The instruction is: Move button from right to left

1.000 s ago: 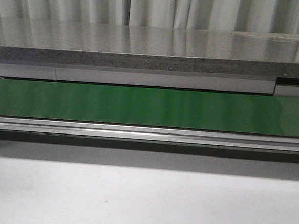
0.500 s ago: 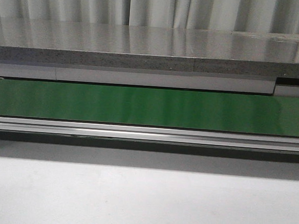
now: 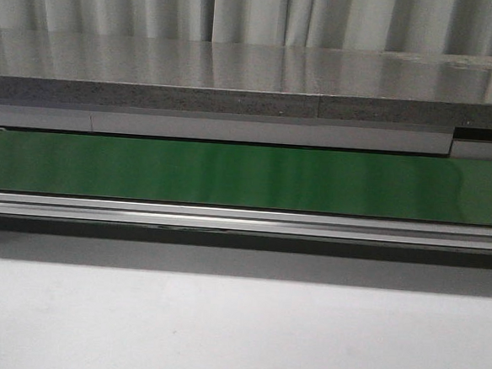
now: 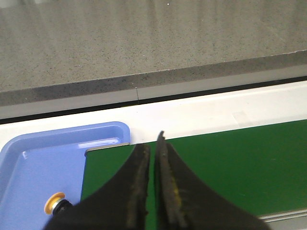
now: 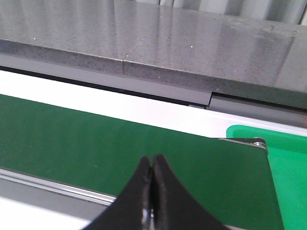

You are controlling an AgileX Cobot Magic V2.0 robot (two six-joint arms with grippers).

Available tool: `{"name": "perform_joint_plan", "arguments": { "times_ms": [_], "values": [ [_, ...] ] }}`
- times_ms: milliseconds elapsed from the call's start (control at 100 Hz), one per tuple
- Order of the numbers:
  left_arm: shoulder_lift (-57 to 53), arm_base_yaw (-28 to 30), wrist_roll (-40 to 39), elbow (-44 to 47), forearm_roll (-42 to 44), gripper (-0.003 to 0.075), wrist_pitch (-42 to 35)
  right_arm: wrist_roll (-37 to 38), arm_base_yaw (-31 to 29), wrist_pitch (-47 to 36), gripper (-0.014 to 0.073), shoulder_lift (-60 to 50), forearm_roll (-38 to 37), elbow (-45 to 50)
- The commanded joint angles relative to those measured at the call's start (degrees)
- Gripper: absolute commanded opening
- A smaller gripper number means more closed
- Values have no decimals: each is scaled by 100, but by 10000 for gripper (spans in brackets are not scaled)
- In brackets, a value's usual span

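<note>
button (image 4: 54,202) in blue tray (image 4: 33,158), hands shut

A: How do the left fingers (image 4: 139,191) look?

B: They are black, long and curved. They become narrow at the tips and wide at the base. Along the inner edges the surface looks worn and rough, with a brownish colour, and one of them has a little yellow mark.

A: And the right fingers (image 5: 160,191)?

B: Also black, with the same curved shape and pointed tips. Their surface is smoother and a bit shiny. No cables or screws are visible.
</note>
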Motion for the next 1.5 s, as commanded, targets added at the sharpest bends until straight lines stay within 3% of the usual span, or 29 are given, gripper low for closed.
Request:
{"name": "perform_joint_plan", "arguments": {
  "times_ms": [0, 550, 790, 890, 1110, 1490],
  "values": [
    [-22, -49, -7, -160, -80, 5, -413, -57, 11, -358, -67, 9, 88, -154],
    [-129, -49, -7, -2, 46, 5, -801, -57, 11, -358, -67, 9, 88, -154],
    [-846, -49, -131, 1079, 289, 5, -2658, -57, 11, -358, -67, 9, 88, -154],
    [-1274, -49, -477, 1672, 512, 5, -2990, -57, 11, -358, -67, 9, 88, -154],
    [-2352, -38, -486, 2744, 545, 5, -2907, -57, 11, -358, -67, 9, 88, -154],
    [-4243, -16, -911, 3786, 560, 5, -1879, -57, 11, -358, -67, 9, 88, -154]
  ]
}}
